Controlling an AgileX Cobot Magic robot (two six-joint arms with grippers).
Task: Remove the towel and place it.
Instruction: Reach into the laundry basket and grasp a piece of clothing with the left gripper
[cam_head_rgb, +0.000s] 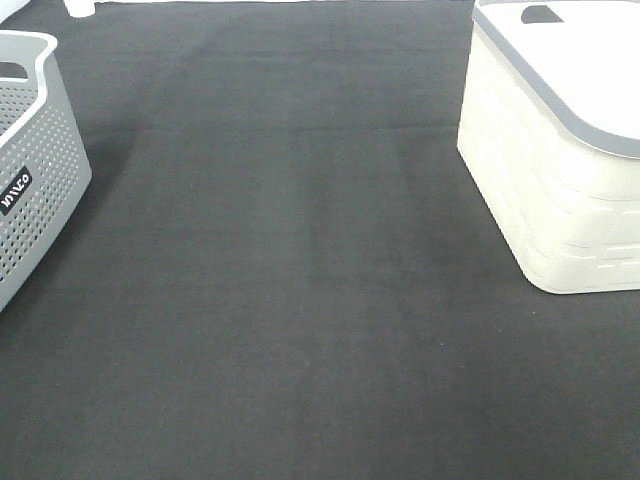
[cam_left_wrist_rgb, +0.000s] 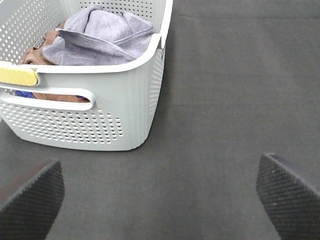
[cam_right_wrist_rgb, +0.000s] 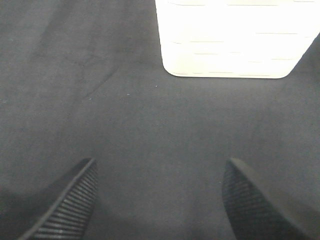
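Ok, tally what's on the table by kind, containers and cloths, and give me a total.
Containers: 2 (grey perforated basket, white bin)
Cloths: 2, both in the basket (bluish-grey towel on top, brown cloth under it); a blue scrap behind the handle slot is too hidden to count
Total: 4
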